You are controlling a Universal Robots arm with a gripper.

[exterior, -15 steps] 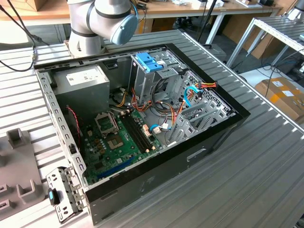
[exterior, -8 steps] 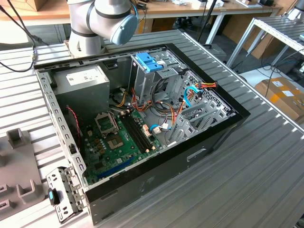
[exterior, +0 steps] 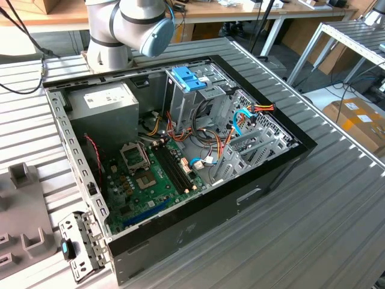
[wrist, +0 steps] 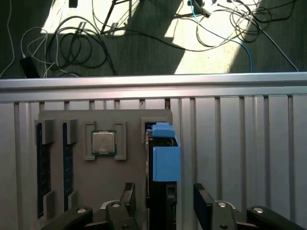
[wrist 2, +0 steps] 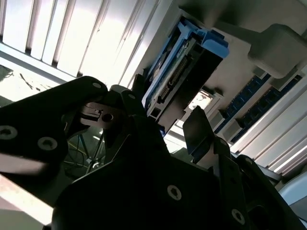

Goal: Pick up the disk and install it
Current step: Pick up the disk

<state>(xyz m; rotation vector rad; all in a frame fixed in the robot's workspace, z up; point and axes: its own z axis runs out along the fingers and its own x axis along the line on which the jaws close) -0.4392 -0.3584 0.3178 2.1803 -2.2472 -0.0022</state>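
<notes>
My gripper (wrist: 165,192) was spread apart, one finger (wrist: 128,197) on each side of the disk (wrist: 166,162), and it was not clamped on it: in the first wrist view a clear gap showed between the disk and the other finger. The disk stood on edge in a slot of the grey holder tray (wrist: 129,119), its bright blue carrier frame facing the camera (the metal body was mostly in shadow). In the second wrist view the disk (wrist 2: 175,72) rose just beyond my gripper (wrist 2: 168,109), its connector edge visible inside the blue frame.

A processor chip (wrist: 104,142) sat in its own pocket of the same tray, near the disk, and two memory sticks (wrist: 43,165) lay in slots further along. The tray rested on the ribbed metal table (wrist: 240,143), and past the table's edge loose cables (wrist: 72,43) lay on the floor.

In the exterior view the open computer case (exterior: 198,224) lay on the table, with the blue latch (exterior: 185,78) on the drive cage and the grey power supply (exterior: 102,108) in a corner of the case.
</notes>
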